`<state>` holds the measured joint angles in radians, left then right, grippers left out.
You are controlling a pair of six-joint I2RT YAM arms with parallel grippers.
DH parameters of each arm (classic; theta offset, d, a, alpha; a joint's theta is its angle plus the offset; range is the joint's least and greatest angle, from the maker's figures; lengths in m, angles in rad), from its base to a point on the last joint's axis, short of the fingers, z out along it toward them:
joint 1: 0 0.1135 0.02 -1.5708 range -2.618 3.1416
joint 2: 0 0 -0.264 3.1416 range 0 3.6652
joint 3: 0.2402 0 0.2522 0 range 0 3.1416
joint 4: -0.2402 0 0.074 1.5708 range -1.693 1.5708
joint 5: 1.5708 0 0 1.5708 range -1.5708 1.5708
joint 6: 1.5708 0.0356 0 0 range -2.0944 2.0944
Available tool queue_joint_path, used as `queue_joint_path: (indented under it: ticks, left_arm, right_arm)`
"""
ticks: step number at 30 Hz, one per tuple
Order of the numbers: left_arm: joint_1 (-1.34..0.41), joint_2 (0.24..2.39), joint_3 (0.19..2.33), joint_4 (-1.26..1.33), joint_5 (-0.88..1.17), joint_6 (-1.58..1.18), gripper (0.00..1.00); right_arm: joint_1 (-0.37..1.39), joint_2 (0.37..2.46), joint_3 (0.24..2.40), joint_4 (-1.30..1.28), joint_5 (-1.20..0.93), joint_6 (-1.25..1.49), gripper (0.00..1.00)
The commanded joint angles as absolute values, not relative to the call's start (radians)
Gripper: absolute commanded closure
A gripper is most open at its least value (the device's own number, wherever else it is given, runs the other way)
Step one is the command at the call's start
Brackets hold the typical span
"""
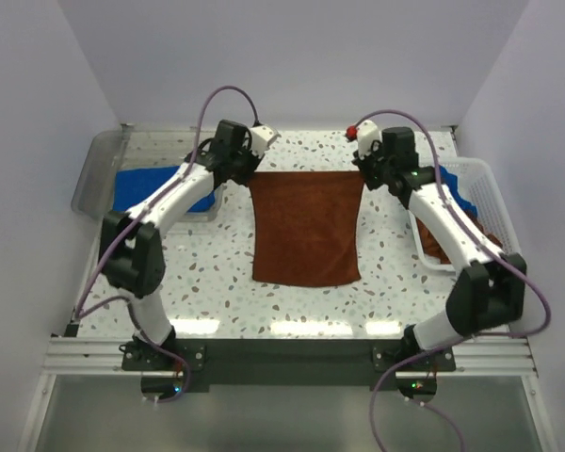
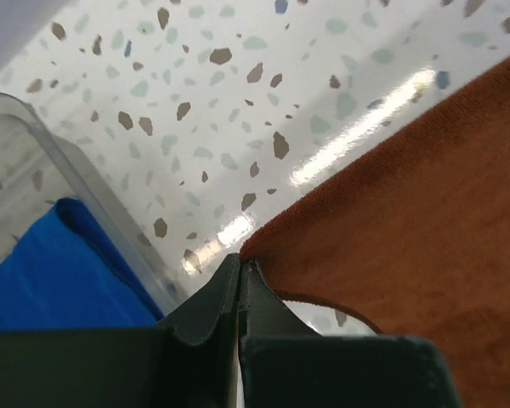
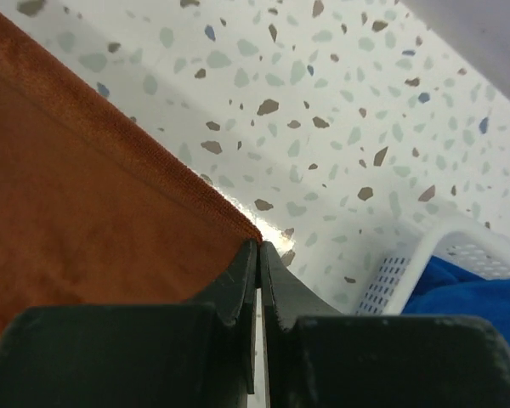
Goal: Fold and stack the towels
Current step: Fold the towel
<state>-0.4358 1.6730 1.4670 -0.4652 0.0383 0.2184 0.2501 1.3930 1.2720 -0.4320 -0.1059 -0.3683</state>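
A rust-brown towel [image 1: 306,228] is held up by its far corners over the middle of the speckled table, its far edge stretched straight between the two arms. My left gripper [image 1: 248,177] is shut on the towel's far left corner [image 2: 257,252], the jaws pressed together on the cloth [image 2: 408,221]. At the far right corner [image 3: 253,231] my right gripper [image 1: 365,175] is shut on the same towel [image 3: 85,221]. A blue towel [image 1: 143,189] lies in the clear tray on the left. More blue cloth [image 3: 472,297] and some rust-brown cloth [image 1: 431,240] sit in the white basket.
The clear plastic tray [image 1: 96,169] stands at the far left, its wall [image 2: 110,221] close beside my left gripper. The white mesh basket [image 1: 485,193] stands at the right, its rim [image 3: 459,238] near my right gripper. White walls close the back and sides.
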Motion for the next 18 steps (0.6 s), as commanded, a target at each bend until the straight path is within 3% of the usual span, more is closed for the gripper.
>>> queue_joint_path:
  ticks: [1,8,18]
  left_arm:
    - [-0.374,1.873,1.647,-0.454,0.038,0.199,1.0]
    - [-0.362,2.059,1.792,-0.439,0.043,0.264,1.0]
    - [-0.362,1.864,1.574,-0.402,0.08,0.275,1.0]
  right_arm:
    - [0.242,1.552,1.368,-0.331,-0.015,-0.406,1.0]
    - [0.241,1.793,1.482,-0.304,-0.017,-0.469,1.0]
    - [0.239,1.724,1.393,-0.322,-0.026,-0.512,1.0]
